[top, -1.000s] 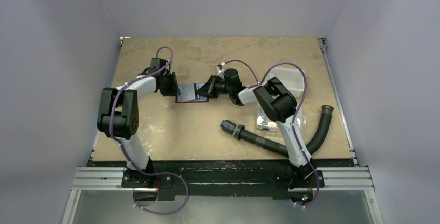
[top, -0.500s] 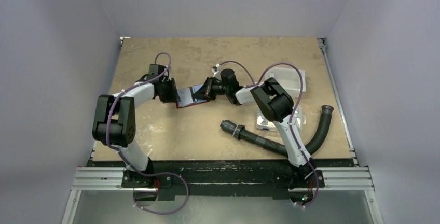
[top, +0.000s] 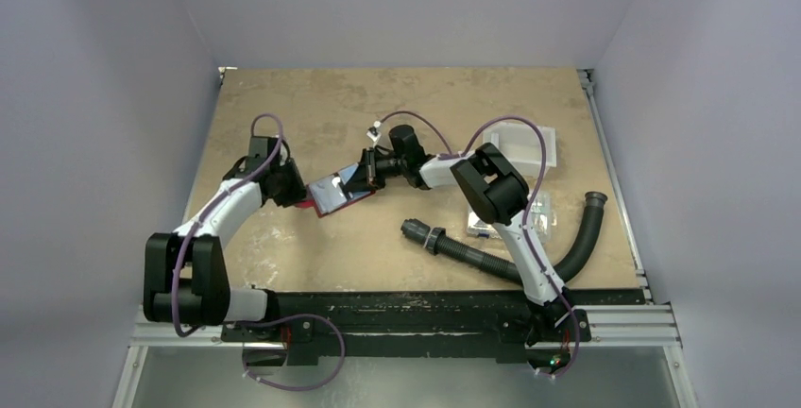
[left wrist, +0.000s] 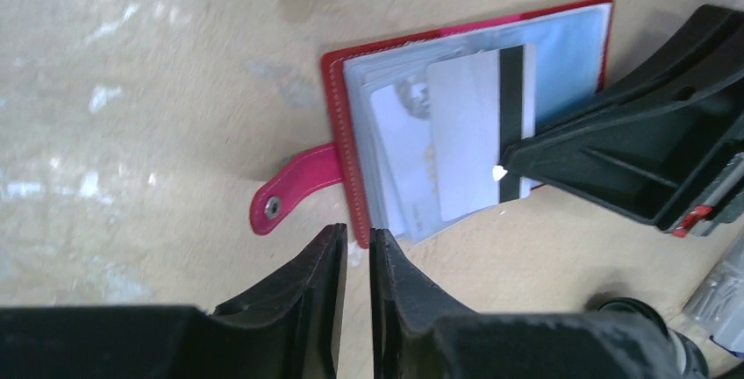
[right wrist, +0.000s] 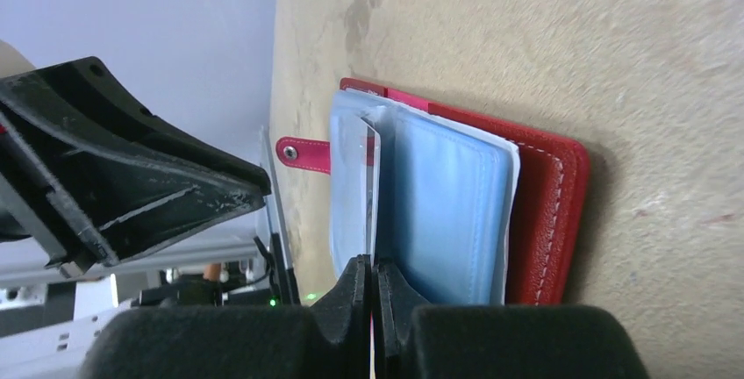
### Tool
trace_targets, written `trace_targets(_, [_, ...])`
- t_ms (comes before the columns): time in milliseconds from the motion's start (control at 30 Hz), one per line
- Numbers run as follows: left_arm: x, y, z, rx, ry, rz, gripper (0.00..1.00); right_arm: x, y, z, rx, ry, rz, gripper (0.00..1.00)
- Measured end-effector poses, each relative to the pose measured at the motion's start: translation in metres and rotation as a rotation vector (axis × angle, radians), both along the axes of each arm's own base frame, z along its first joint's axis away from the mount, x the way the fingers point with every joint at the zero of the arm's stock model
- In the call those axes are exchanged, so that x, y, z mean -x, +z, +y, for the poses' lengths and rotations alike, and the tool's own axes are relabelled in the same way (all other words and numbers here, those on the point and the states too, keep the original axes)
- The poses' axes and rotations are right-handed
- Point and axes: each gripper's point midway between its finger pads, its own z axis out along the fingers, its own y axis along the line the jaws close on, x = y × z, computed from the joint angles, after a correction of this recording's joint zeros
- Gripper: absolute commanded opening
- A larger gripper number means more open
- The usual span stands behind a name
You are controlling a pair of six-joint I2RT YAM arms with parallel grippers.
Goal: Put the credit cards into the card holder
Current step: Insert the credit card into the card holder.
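The red card holder (top: 332, 193) lies open and askew on the table, its clear sleeves up and its tab (left wrist: 285, 195) pointing left. My right gripper (top: 365, 172) is shut on a pale grey credit card (left wrist: 469, 142) with a black stripe, whose far end sits among the sleeves. In the right wrist view that card (right wrist: 373, 182) runs edge-on from the shut jaws (right wrist: 372, 263) into the holder (right wrist: 544, 212). Another pale card (left wrist: 399, 146) sits inside a sleeve. My left gripper (left wrist: 355, 232) shows a narrow slit at the holder's near left corner, with nothing in it.
A black corrugated hose (top: 491, 259) lies across the near right of the table. A clear compartment box (top: 505, 214) sits under the right arm, and a white tray (top: 529, 142) behind it. The left gripper's body (right wrist: 132, 177) stands just left of the holder.
The left arm swung left and back toward the near edge, and its jaws narrowed. The holder turned and slid toward the near edge. The right gripper followed it with the card.
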Motion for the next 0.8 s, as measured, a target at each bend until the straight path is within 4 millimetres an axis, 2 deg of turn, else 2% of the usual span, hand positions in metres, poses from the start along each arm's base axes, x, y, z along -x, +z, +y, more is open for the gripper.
trace_targets(100, [0.015,-0.009,0.004,0.017,0.081,0.022,0.08,0.007,-0.001,0.0,0.01,0.039,-0.003,0.0])
trace_targets(200, [0.041,-0.035,0.005,0.037,0.155,0.111,0.05,0.013,0.0,0.004,0.02,0.076,-0.012,0.0])
trace_targets(267, [0.051,-0.045,0.005,0.042,0.178,0.155,0.02,0.019,0.0,0.008,0.027,0.098,-0.018,0.0])
trace_targets(467, [0.045,-0.048,0.003,0.061,0.212,0.155,0.0,0.042,0.001,0.024,0.052,0.171,-0.037,0.01])
trace_targets(567, [0.045,-0.048,0.003,0.062,0.211,0.157,0.0,0.047,0.006,0.031,0.061,0.205,-0.072,0.14])
trace_targets(700, [0.045,-0.048,0.003,0.061,0.211,0.155,0.0,0.047,0.0,0.028,0.099,0.213,-0.084,0.34])
trace_targets(800, [0.045,-0.048,0.004,0.06,0.212,0.152,0.0,0.043,0.0,0.025,0.147,0.207,-0.1,0.45])
